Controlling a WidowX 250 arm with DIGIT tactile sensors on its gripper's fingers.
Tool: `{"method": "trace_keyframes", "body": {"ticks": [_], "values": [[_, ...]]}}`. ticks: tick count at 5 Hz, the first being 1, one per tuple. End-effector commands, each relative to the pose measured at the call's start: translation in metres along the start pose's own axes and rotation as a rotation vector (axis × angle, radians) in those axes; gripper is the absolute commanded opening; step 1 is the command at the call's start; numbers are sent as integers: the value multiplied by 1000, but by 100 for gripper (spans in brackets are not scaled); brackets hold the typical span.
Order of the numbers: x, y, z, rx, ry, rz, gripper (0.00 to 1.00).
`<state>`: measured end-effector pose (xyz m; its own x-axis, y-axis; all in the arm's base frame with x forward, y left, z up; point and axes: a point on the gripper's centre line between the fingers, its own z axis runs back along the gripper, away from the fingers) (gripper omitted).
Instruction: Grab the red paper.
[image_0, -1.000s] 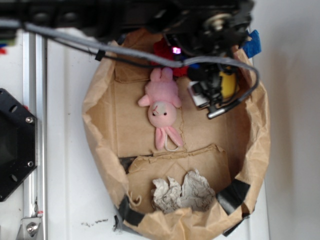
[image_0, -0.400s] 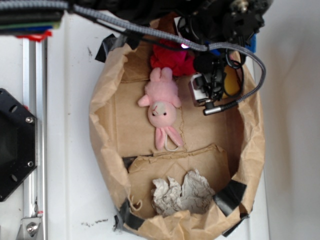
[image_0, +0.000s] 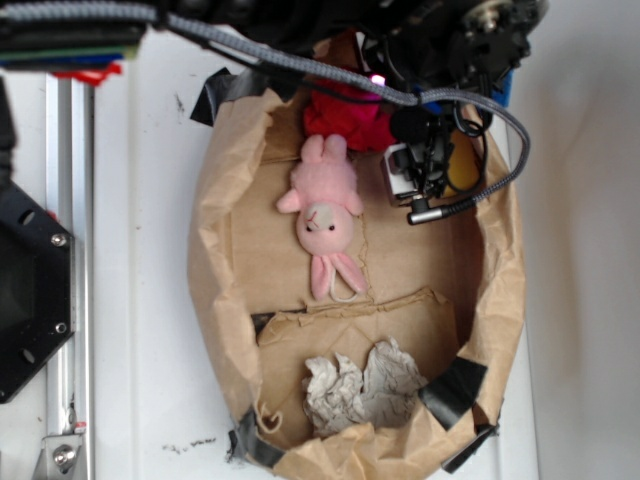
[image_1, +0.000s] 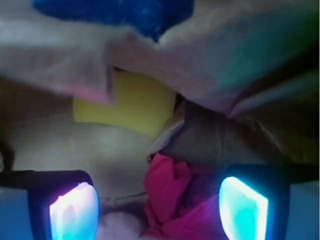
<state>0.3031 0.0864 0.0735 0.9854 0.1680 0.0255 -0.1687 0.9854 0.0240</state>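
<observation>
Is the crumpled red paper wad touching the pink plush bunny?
Touching, it seems. In the exterior view the red paper wad lies right against the pink plush bunny, at its upper end, with no brown bag floor between them.

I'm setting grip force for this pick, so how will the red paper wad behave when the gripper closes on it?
The red paper is visibly crumpled into loose folds, so it will probably crush inward rather than resist. It looks light, so it may shift if one finger touches first. Its creased surface likely grips well, so slipping seems unlikely.

Pink bunny (image_0: 325, 215), grey paper balls (image_0: 365, 388)
</observation>
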Motion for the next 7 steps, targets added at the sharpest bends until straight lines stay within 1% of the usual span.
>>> {"method": "trace_keyframes", "body": {"ticks": [1, 2, 5, 6, 7], "values": [[18, 28, 10, 5, -40, 89, 100], [18, 28, -2, 48, -60, 87, 100], [14, 26, -22, 82, -52, 57, 100], [12, 25, -22, 91, -56, 48, 100], [5, 27, -21, 111, -53, 15, 100]]}}
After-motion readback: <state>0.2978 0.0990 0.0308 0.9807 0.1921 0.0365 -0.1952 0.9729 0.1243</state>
